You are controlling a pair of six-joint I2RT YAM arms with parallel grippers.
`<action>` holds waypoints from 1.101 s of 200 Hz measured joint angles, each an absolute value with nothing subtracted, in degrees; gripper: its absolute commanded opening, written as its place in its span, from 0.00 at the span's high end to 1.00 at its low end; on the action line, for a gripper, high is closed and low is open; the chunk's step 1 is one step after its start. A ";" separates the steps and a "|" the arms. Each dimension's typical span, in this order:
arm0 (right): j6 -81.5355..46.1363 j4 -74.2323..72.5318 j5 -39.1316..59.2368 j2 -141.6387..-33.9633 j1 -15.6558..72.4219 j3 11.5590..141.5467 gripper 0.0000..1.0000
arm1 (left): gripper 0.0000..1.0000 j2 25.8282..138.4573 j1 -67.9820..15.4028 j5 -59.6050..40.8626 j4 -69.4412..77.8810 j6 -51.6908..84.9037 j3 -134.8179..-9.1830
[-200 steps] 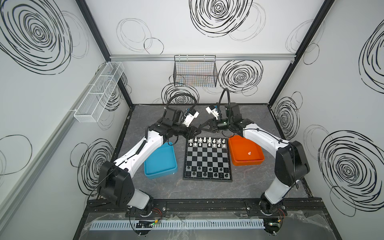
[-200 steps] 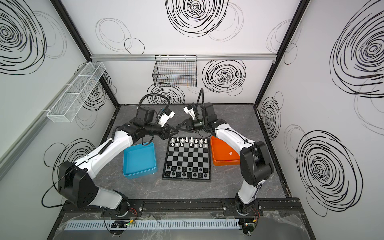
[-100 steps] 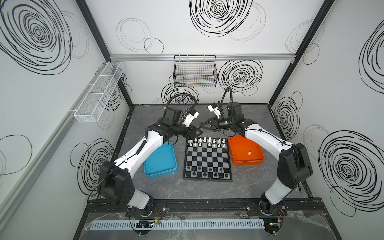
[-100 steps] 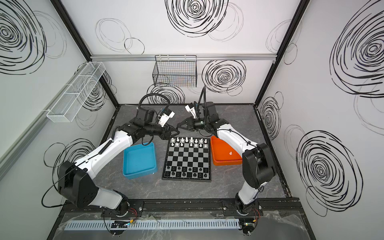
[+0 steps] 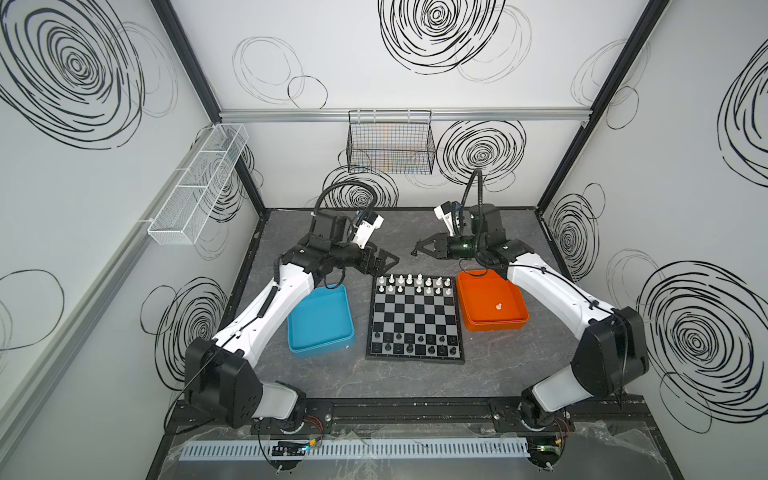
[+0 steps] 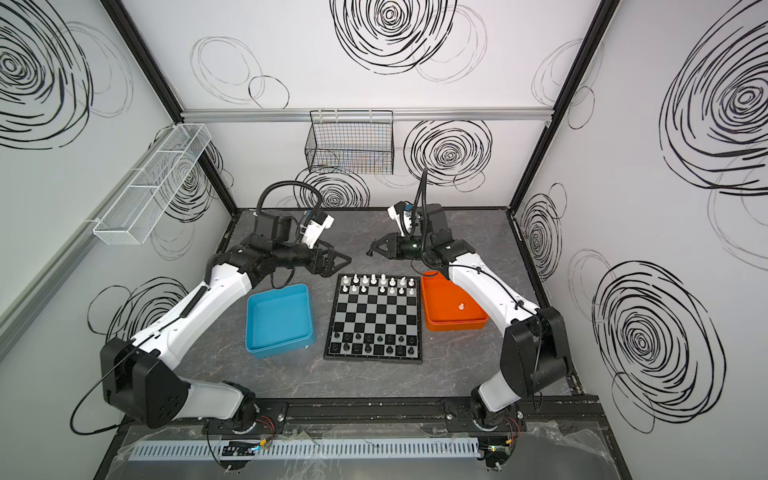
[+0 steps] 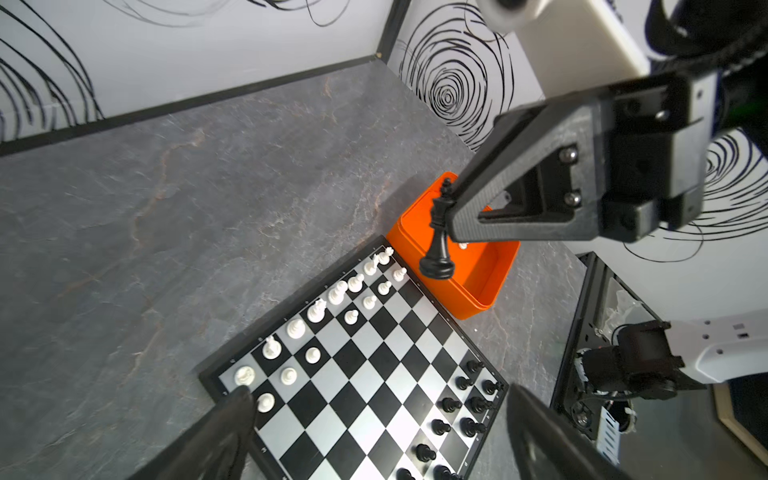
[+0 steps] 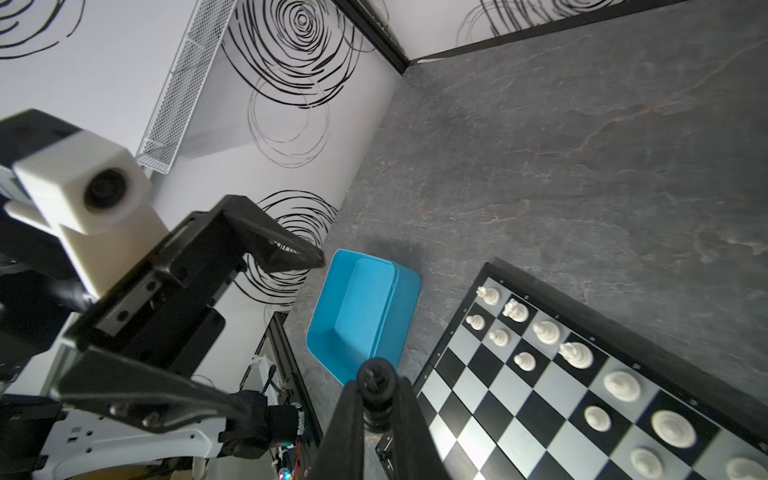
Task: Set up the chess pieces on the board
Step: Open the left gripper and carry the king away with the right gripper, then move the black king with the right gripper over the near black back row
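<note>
Your two grippers have drawn apart since a second ago, when their tips met behind the board. Your left gripper point(image 5: 394, 260) now stands spread wide with nothing between its fingers. Your right gripper point(image 5: 417, 251) is pinched narrow on the head of a black chess piece point(image 7: 438, 237), which hangs base-down from its fingertips, clear of the table point(image 5: 415, 232).

The board point(image 5: 415, 309) lies below and just in front of both tips. The white pieces point(image 5: 411, 284) stand in its two rows nearest them, and the black pieces point(image 5: 411, 343) in the two farthest. Under your right gripper's wrist sits the orange tray point(image 5: 494, 326), holding one white piece point(image 5: 499, 307). The blue tray point(image 5: 320, 320) lies under your left arm.
</note>
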State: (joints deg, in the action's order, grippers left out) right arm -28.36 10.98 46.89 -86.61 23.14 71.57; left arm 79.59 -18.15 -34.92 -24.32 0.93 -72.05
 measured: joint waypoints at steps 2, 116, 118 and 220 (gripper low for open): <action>-28.12 11.22 46.41 -86.30 23.14 71.33 0.87 | 0.04 79.35 -17.89 -34.85 -24.27 0.95 -72.01; -21.89 14.76 18.96 -68.36 35.66 51.37 0.86 | 0.04 72.77 -14.35 -25.28 -22.85 5.48 -63.11; -21.93 14.68 18.61 -68.03 36.18 50.92 0.86 | 0.04 72.58 -14.33 -25.10 -22.79 5.54 -62.87; -30.00 8.05 -1.85 -57.63 53.71 32.03 0.86 | 0.04 65.78 -13.87 -20.69 -19.53 8.47 -52.45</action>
State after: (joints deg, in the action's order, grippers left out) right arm -30.00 8.05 -1.85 -57.63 53.71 32.03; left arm 65.78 -13.87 -20.69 -19.53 8.47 -52.45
